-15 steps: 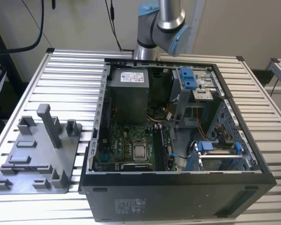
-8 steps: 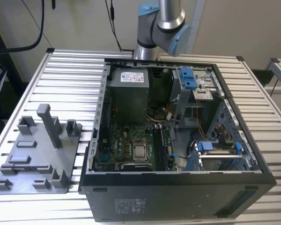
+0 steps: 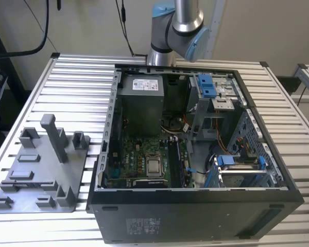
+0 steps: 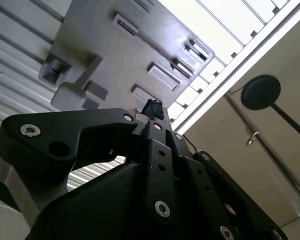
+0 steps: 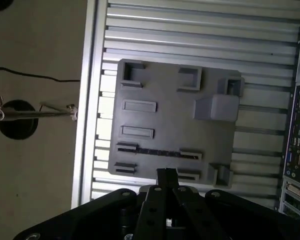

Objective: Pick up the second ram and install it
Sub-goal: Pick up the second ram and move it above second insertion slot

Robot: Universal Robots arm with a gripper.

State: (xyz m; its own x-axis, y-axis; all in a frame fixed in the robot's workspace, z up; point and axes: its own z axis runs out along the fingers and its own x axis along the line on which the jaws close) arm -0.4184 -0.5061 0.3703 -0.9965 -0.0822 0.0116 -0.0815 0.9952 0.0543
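Grey holder tray sits near, on the exterior view's left, on the slatted table. Its blocks look mostly bare. In the first wrist view a thin dark strip stands in a slot betw. two low blocks. That's prob. the second ram seen edge-on, can't be sure.

Judged handling: light, stiff, thin board, fragile chips and contacts. Pinch the long top edge mid-length, flat faces betw. the pads, no twisting.

Gripper hangs high over the tray's near edge, well apart from it. Jaws look closed tip to tip, nothing held.

Right of the tray is the open PC case. Inside, near to far: motherboard w/ CPU socket, blue drive clips, power supply. Arm stands at the far side.
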